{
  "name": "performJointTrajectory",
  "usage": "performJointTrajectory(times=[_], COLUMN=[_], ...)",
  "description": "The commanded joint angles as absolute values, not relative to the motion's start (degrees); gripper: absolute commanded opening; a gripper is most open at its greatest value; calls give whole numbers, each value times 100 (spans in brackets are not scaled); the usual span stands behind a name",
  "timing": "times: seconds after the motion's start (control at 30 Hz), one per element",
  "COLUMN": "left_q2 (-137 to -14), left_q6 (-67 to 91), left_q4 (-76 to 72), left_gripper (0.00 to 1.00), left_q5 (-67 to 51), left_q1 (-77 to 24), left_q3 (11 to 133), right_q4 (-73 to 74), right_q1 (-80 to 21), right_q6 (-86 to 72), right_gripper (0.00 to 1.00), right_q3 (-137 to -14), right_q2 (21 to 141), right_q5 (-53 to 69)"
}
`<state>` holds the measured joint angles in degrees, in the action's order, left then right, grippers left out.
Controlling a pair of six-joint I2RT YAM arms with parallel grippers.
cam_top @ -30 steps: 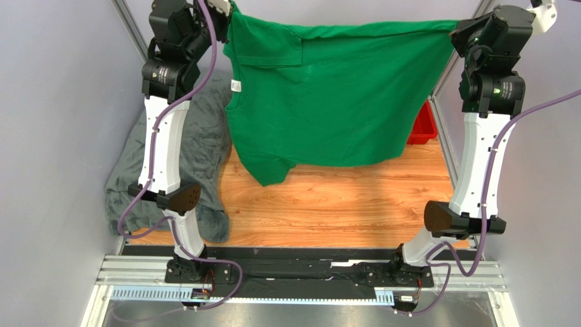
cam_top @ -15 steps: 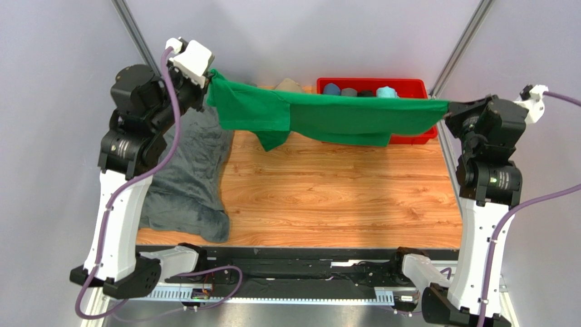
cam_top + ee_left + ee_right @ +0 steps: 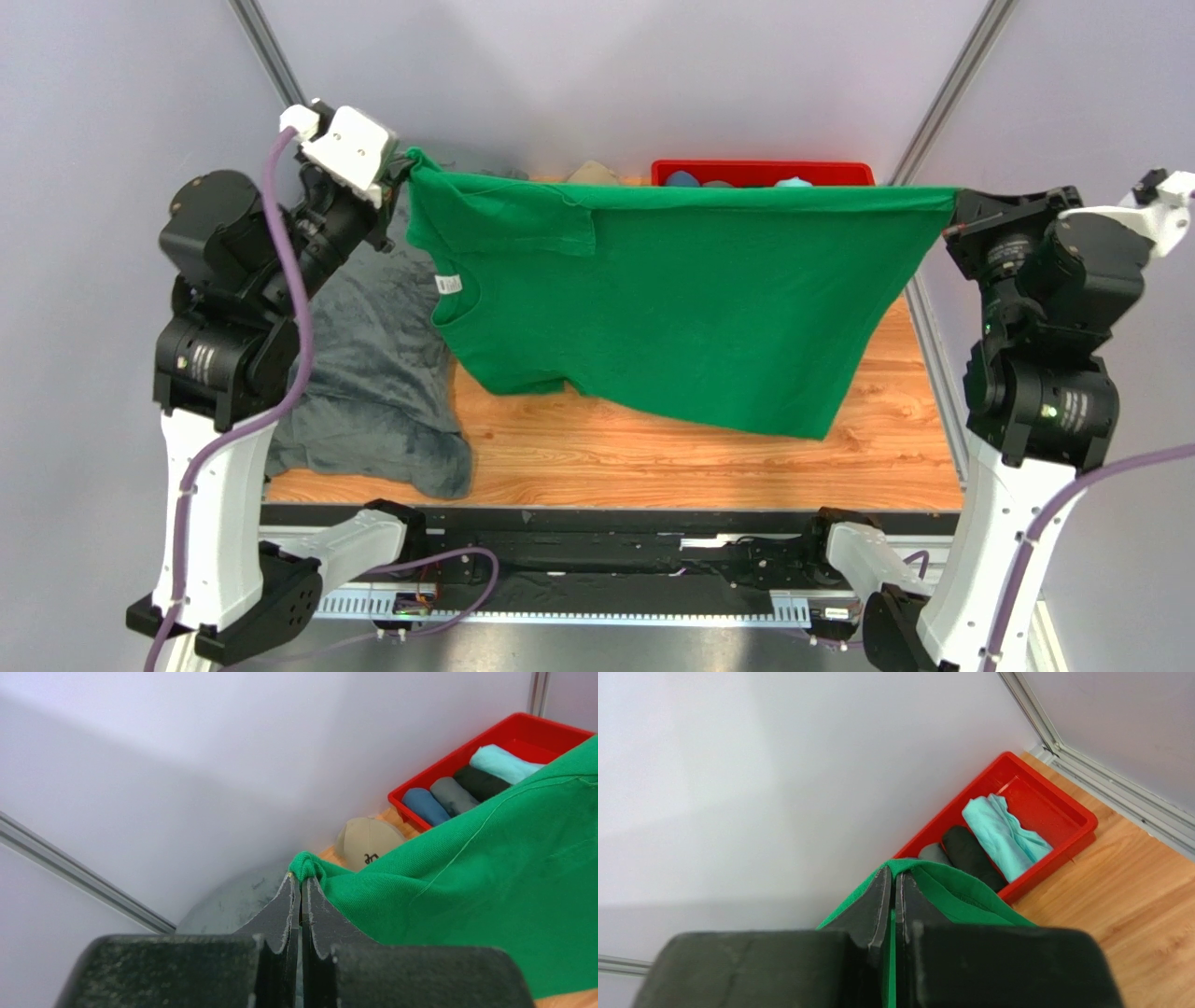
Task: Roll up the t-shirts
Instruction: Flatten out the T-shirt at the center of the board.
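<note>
Rolls of cloth lie side by side in the red bin (image 3: 1046, 808), which stands beyond the tips of the right gripper (image 3: 892, 875) and a little to their right. They are an aqua tee (image 3: 1004, 836), a black tee (image 3: 969, 854) and a grey tee (image 3: 933, 855). The grey one is half covered by green cloth. A blue tee (image 3: 424, 805) closes the row at the end nearest to the left gripper (image 3: 302, 882), and the left wrist view and the top view show it.

Between the two grippers the green tee (image 3: 701, 308) hangs spread out above the table (image 3: 673, 448). Each gripper is closed on one upper corner of it, with the fingers pressed together and a small bunch of green fabric squeezed at the tips. Whether its lower edge touches the wood, I cannot tell.

From above, the green tee hides nearly all of the bin, leaving only the far rim and the tops of some rolls. A tan cap (image 3: 368, 843) sits just beyond the left gripper's tips, its lower part behind the green cloth. The dark mark on its front is too small to read. The grey blanket (image 3: 372, 364) lies under the left gripper, partly covered by the arm.
</note>
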<state>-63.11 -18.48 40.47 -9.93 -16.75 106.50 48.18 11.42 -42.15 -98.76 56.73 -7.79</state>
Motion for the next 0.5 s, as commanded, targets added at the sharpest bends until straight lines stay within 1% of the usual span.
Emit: performJointTrajectory(times=[0.0,0.2,0.3,0.37,0.4,0.47], left_q2=[-6143,-6705,-7380,-7698,-8039,-8357], left_q6=[-1872,-1925,-1942,-1951,-1942,-1864], left_q4=[3762,3051,2620,2409,2382,2417], left_gripper=[0,0,0,0,0,0], left_q5=[-791,-730,-695,-659,-659,-677], left_q1=[-1608,-1608,-1608,-1582,-1565,-1442], left_q3=[10855,10758,11021,11468,11687,12460], right_q4=[4790,4132,3692,3420,3358,3340], right_q1=[1204,1204,1204,1204,1204,1204], right_q6=[-4148,-4333,-4438,-4491,-4517,-4561], right_gripper=[0,0,0,0,0,0], right_q3=[-10300,-10301,-10502,-10669,-10966,-11345], right_q2=[5782,6406,6951,7371,7505,7890], right_q5=[-809,-598,-378,-256,-237,-202])
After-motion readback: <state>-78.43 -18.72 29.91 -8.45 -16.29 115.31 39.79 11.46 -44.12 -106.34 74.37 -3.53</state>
